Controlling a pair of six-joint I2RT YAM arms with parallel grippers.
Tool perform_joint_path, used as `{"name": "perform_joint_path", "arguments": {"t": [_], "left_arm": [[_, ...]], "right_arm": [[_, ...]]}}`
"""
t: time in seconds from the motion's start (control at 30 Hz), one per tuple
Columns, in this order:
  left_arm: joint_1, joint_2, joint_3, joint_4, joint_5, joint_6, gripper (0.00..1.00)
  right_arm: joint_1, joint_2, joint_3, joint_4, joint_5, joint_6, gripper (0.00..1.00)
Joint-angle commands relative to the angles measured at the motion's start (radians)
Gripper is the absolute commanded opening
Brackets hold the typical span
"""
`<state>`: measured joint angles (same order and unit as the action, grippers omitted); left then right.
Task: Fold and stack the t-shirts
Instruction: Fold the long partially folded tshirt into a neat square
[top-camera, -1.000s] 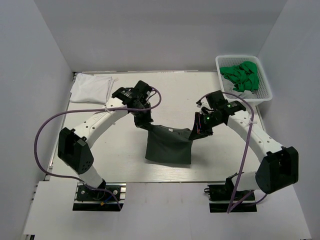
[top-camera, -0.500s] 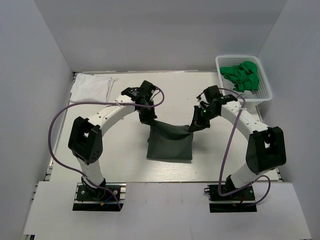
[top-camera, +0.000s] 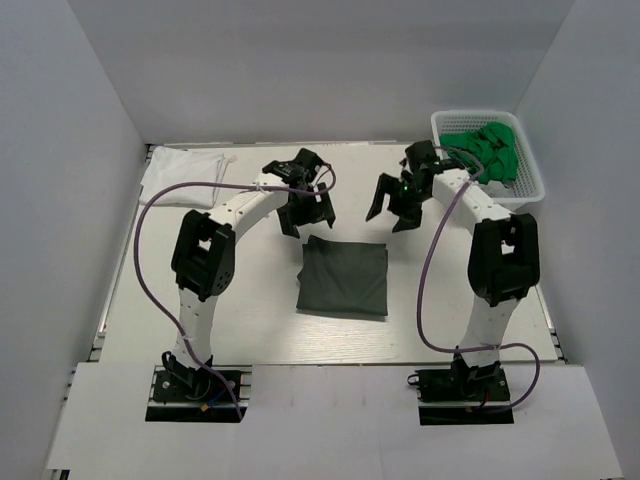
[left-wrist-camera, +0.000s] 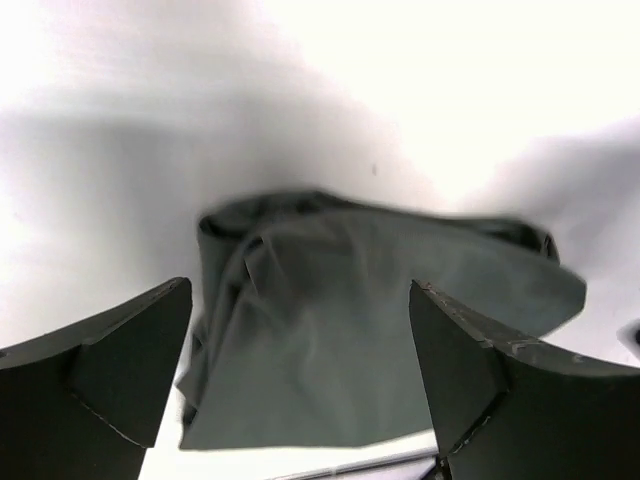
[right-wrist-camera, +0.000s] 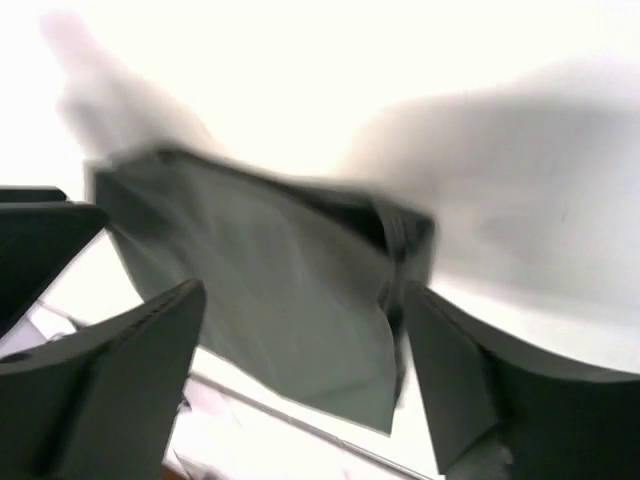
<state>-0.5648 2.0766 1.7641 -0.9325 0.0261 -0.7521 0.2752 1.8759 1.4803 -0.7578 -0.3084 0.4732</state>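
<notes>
At the middle of the table (top-camera: 200, 290), the dark olive-grey t-shirt (top-camera: 343, 278) lies flat as a folded, roughly square packet. Both grippers hang just beyond its far edge, clear of the cloth and holding nothing.

Your left gripper (top-camera: 307, 220) has its jaws spread wide. Its wrist view shows the shirt (left-wrist-camera: 370, 330) lying in the gap between two dark fingers (left-wrist-camera: 100, 370). Your right gripper (top-camera: 390, 215) is spread wide too, and its blurred wrist view shows the same shirt (right-wrist-camera: 270, 290) below.

Both arms reach far forward, with the wrists turned inward so the grippers face each other.

The white t-shirt (top-camera: 180, 175) sits in the far left corner and looks loosely folded. A white basket (top-camera: 475, 115) of green items (top-camera: 485, 150) stands at the far right.

Folding of the dark shirt looks finished, so stacking is the step in hand. Your next move calls for gripping every layer of the packet and carrying it onto the white shirt without letting it fall open.
</notes>
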Motion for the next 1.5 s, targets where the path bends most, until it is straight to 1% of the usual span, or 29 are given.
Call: {"name": "perform_joint_path", "arguments": {"t": [0.0,0.07,0.1,0.13,0.2,0.23,0.27,0.3,0.33,0.37,0.43,0.47,0.5,0.53,0.63,0.7,0.77,0.8,1.0,1.13,1.23,1.3,1.33,1.4,1.43,1.47], "left_arm": [[0.013,-0.047,0.087,-0.057,-0.063,-0.02,1.0],[0.013,-0.072,0.087,-0.042,-0.063,-0.01,1.0],[0.013,-0.104,0.055,-0.028,-0.049,0.006,1.0],[0.013,-0.119,0.038,-0.016,-0.04,0.017,1.0],[-0.007,-0.147,-0.023,0.049,0.027,0.042,1.0],[-0.007,-0.17,-0.044,0.105,0.1,0.054,1.0],[-0.007,-0.18,-0.07,0.147,0.151,0.065,1.0],[-0.007,-0.19,-0.128,0.184,0.193,0.065,1.0],[-0.007,-0.199,-0.153,0.217,0.248,0.054,1.0],[-0.017,-0.199,-0.188,0.275,0.268,0.054,1.0],[-0.017,-0.199,-0.213,0.319,0.306,0.042,1.0],[-0.017,-0.199,-0.224,0.348,0.316,0.03,1.0],[-0.017,-0.179,-0.236,0.357,0.325,0.03,1.0],[-0.017,-0.168,-0.236,0.357,0.325,0.03,1.0],[-0.003,-0.115,-0.255,0.368,0.325,0.03,1.0],[0.019,-0.087,-0.255,0.33,0.281,0.03,1.0],[0.019,-0.067,-0.255,0.299,0.218,0.04,1.0],[0.019,-0.058,-0.255,0.299,0.184,0.04,1.0],[0.037,-0.058,-0.345,0.362,0.184,0.049,1.0],[0.048,-0.015,-0.357,0.371,0.21,0.05,1.0],[0.057,-0.029,-0.348,0.371,0.219,0.059,1.0],[0.057,-0.065,-0.33,0.371,0.21,0.08,1.0],[0.057,-0.079,-0.293,0.36,0.201,0.117,1.0],[0.045,-0.105,-0.225,0.315,0.157,0.155,1.0],[0.031,-0.133,-0.204,0.275,0.108,0.189,1.0],[0.031,-0.15,-0.189,0.256,0.077,0.204,1.0]], "right_arm": [[-0.01,-0.003,0.136,-0.021,0.04,-0.008,0.89],[-0.007,-0.058,0.1,0.012,0.025,-0.011,0.89],[-0.007,-0.098,0.077,0.026,-0.016,-0.013,0.89],[-0.005,-0.142,0.025,0.04,-0.032,-0.015,0.89],[-0.002,-0.207,-0.099,0.107,-0.067,-0.019,0.89],[-0.001,-0.249,-0.177,0.173,-0.166,-0.01,0.89],[0.005,-0.288,-0.255,0.255,-0.208,-0.001,0.89],[0.007,-0.3,-0.29,0.3,-0.291,0.011,0.89],[0.007,-0.314,-0.322,0.339,-0.354,0.022,0.89],[0.012,-0.317,-0.365,0.394,-0.386,0.044,0.89],[0.012,-0.308,-0.371,0.422,-0.373,0.041,0.89],[0.012,-0.296,-0.379,0.47,-0.368,0.041,0.89],[0.012,-0.293,-0.394,0.501,-0.367,0.053,0.89],[0.004,-0.282,-0.42,0.567,-0.367,0.065,0.89],[-0.002,-0.232,-0.456,0.649,-0.328,0.114,0.89],[-0.011,-0.166,-0.453,0.663,-0.307,0.133,0.89],[-0.019,-0.133,-0.456,0.673,-0.279,0.14,0.89],[-0.025,-0.089,-0.454,0.67,-0.264,0.14,0.89],[-0.044,0.031,-0.463,0.676,-0.213,0.127,0.89],[-0.045,0.071,-0.46,0.698,-0.271,0.11,0.89],[-0.045,0.051,-0.431,0.695,-0.319,0.087,0.89],[-0.045,0.023,-0.378,0.637,-0.346,0.024,0.89],[-0.042,0.002,-0.358,0.609,-0.344,0.004,0.89],[-0.039,-0.046,-0.299,0.543,-0.325,-0.039,0.89],[-0.037,-0.085,-0.287,0.517,-0.331,-0.057,0.89],[-0.042,-0.121,-0.276,0.517,-0.333,-0.058,0.89]]}}
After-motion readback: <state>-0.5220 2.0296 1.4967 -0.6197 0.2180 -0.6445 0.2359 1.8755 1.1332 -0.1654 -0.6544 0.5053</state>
